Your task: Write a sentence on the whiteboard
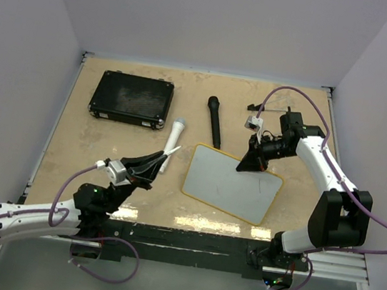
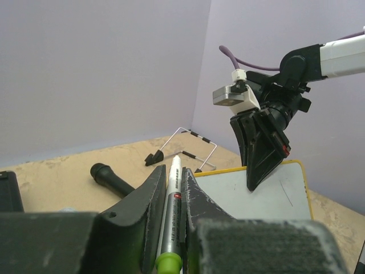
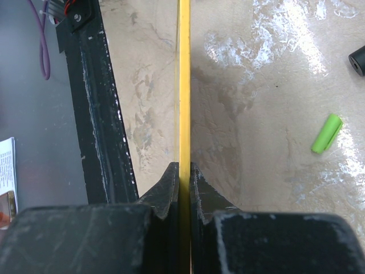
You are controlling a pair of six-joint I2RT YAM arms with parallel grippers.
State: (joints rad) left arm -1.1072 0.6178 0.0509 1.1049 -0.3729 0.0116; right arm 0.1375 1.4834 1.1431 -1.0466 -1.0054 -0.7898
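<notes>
Although both arms are in position, the writing itself looks not yet begun. On the beige bench [image 1: 68,163] a black case [image 1: 131,99] sits at the far left, well apart from the whiteboard [image 1: 227,186], which is held up at a tilt over the bench, right of centre near the front edge, skewed to the bench's sides. Its white face shows no green words; only one faint thin stroke [image 2: 288,197] is visible near its right side, and I cannot tell whether that is ink.

The right gripper [image 3: 183,170] reaches down to the board's far edge, its jaws clenched on the yellow rim. That edge is lifted off the bench. The left gripper [image 2: 172,177] hangs left of the board, jaws grasping a marker [image 1: 174,136] along its barrel, the white end pointing away towards the back wall. A small green cap [image 3: 326,133] lies loose on the bench.

By my reading, gripping the pen, uncapping it and steadying the board are done. The whole sentence is left: bringing the tip to the surface and forming the letters.
</notes>
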